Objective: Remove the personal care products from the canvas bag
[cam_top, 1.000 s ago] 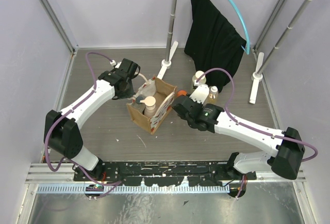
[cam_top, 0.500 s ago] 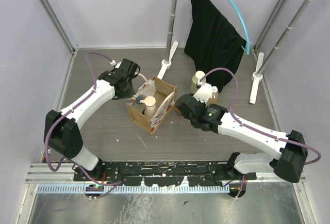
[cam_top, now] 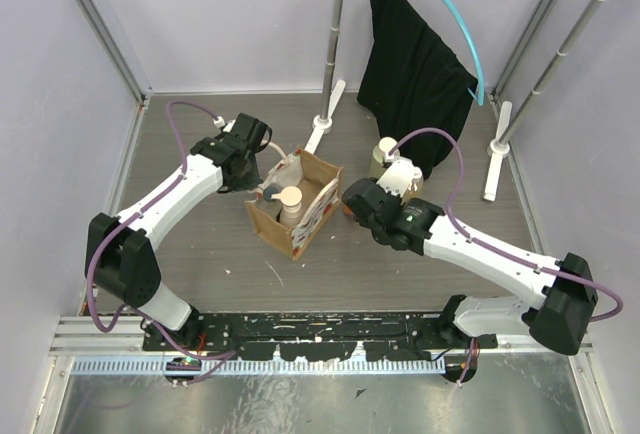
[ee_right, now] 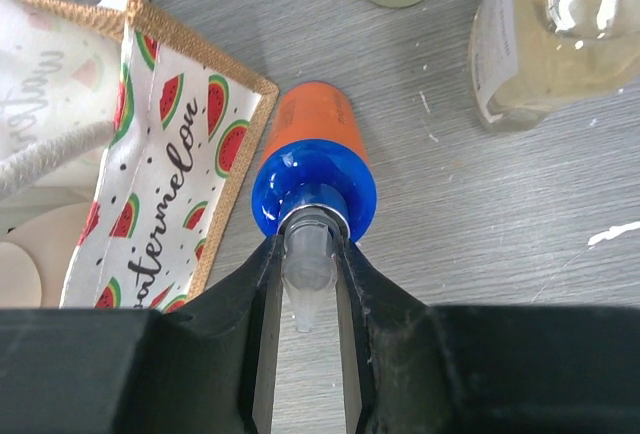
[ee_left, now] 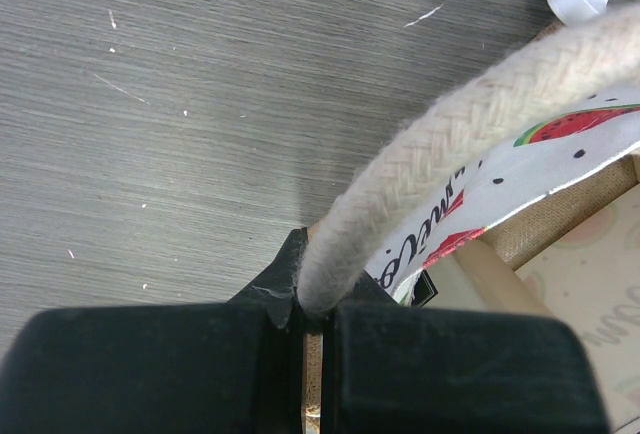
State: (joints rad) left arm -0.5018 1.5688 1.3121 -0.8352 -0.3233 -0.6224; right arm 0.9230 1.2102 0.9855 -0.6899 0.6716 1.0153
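Right wrist: right claw (ee_right: 307, 254) pinches orange bottle (ee_right: 310, 129) beside canvas bag (ee_right: 170, 149); left wrist: left claw (ee_left: 303, 312) clamps rope handle (ee_left: 450, 124).

The canvas bag (cam_top: 318, 216) is seen in tan-brown, its white panel printed with red-and-green watermelon slices and black lettering; its rope handle (ee_left: 450, 144) is cream. An orange bottle (ee_right: 312, 119) is capped in blue. A clear bottle (ee_right: 555, 34) is tinted pale amber. The desk (cam_top: 200, 254) is streaked grey; a garment (cam_top: 415, 74) at upper right is black.
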